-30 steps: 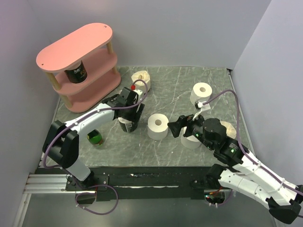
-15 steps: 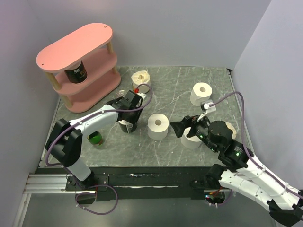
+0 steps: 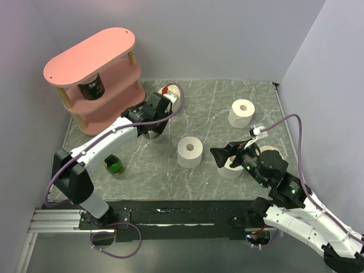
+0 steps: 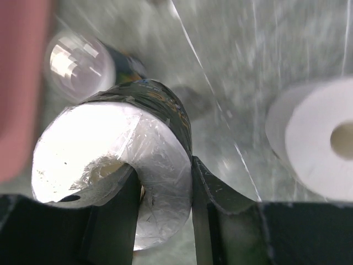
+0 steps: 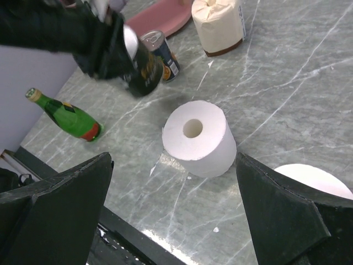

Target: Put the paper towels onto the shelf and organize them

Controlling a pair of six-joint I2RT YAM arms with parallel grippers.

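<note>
Left gripper clamps a wrapped paper towel roll just beside the shelf, presumably to shelve it; right gripper, well apart from it, gapes toward a paper towel roll.

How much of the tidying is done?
One roll is done: the shelf holds only a wrapped paper towel roll. The left gripper grips a second wrapped roll. The right gripper hovers open near one roll. Every other paper towel in view sits on the table.
</note>
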